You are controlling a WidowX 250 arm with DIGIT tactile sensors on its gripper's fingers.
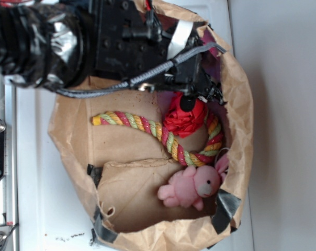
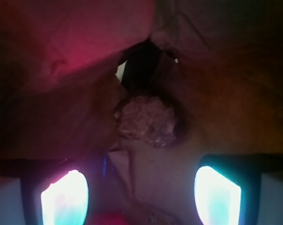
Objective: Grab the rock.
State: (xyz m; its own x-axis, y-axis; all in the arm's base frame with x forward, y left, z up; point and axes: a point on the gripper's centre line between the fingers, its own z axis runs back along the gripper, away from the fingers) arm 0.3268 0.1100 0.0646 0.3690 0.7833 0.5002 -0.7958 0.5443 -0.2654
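Note:
In the wrist view the rock (image 2: 148, 121), a rough mottled brown lump, lies on the paper floor of the bag's dim corner, ahead of my gripper (image 2: 140, 197). The two glowing fingers (image 2: 64, 197) stand wide apart with only bag floor between them, and the rock lies beyond their tips, untouched. In the exterior view my gripper (image 1: 197, 86) reaches into the top end of the brown paper bag (image 1: 240, 112), and the arm hides the rock there.
A red ruffled fabric ball (image 1: 183, 119) sits right beside the gripper. A striped rope toy (image 1: 147, 127) curves across the bag and a pink plush bunny (image 1: 192, 185) lies at its lower end. Crumpled bag walls close in around the rock.

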